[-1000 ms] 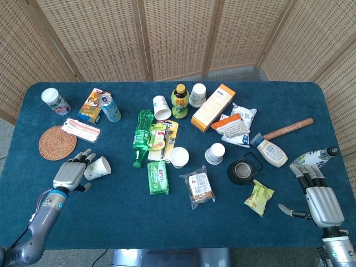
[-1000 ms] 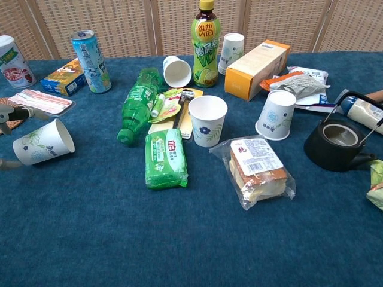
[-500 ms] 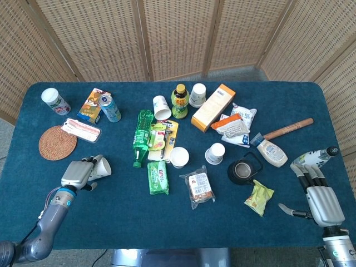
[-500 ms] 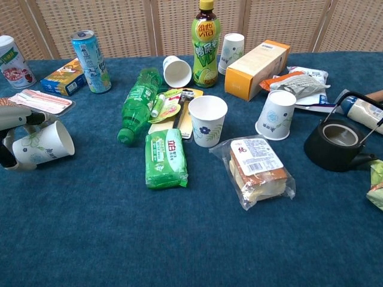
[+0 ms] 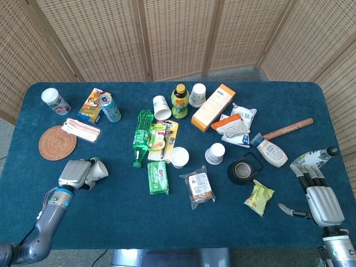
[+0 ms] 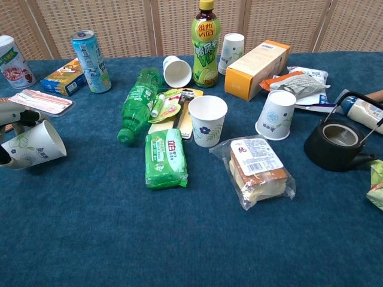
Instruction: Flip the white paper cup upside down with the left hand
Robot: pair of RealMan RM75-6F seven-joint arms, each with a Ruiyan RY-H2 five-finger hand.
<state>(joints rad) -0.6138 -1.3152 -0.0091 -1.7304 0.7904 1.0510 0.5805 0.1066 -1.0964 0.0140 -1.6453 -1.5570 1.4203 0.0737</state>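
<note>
Left hand (image 5: 74, 173) grasping the white paper cup (image 6: 35, 145) at the near-left of the blue felt table (image 5: 111, 217).
A second ago the fingers lay open beside the cup; now they wrap around its body, and the cup, on its side with its mouth facing right, has shifted slightly left and looks a little raised in the chest view. The right hand (image 5: 320, 194) rests at the far right edge, unchanged, fingers extended and holding nothing. Five smooth white paper cups are visible in all: the held one, two standing upside down, one upright with a flower print (image 6: 207, 121), one tipped over. A round woven coaster (image 5: 57, 143) lies behind the left hand.
</note>
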